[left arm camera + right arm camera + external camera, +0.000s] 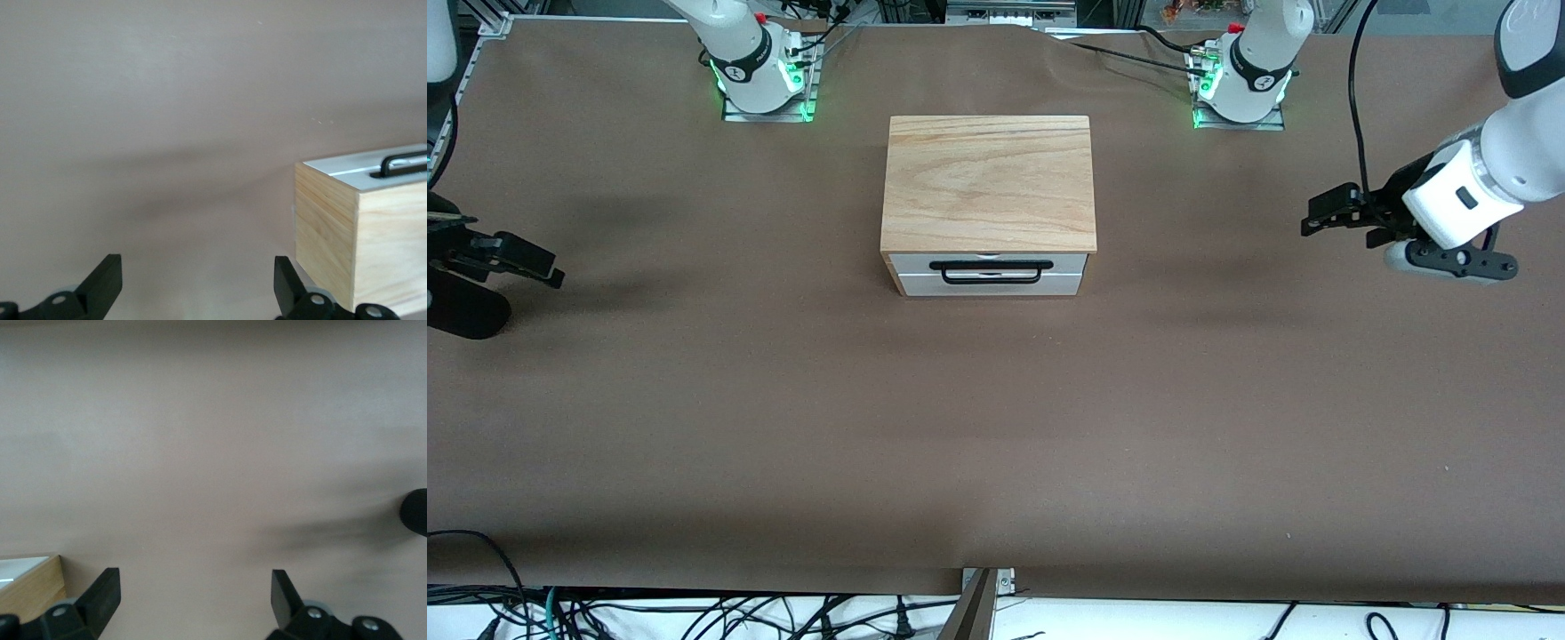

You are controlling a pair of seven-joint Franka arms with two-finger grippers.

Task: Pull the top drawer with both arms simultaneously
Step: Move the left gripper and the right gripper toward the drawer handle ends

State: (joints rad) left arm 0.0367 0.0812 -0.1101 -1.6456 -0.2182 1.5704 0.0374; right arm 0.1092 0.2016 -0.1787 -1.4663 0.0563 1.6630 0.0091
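The top drawer (989,269) sat closed; right gripper (538,265), partly cut off, and left gripper (1320,216) hung spread over bare table (996,427).

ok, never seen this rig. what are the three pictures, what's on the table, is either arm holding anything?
Two white robot arms are bolted along one edge of a brown table. The wide picture is from a high camera facing them. The other two are from cameras on each arm's wrist, looking out past that arm's own gripper.

In the middle of the table stands a small wooden cabinet with white drawer fronts; the top drawer is shut and has a long black bar handle.

The left gripper hangs over the table at the left arm's end, the right gripper over the right arm's end. Both are open and hold nothing. Neither touches the cabinet; each wrist picture shows just a corner of it.
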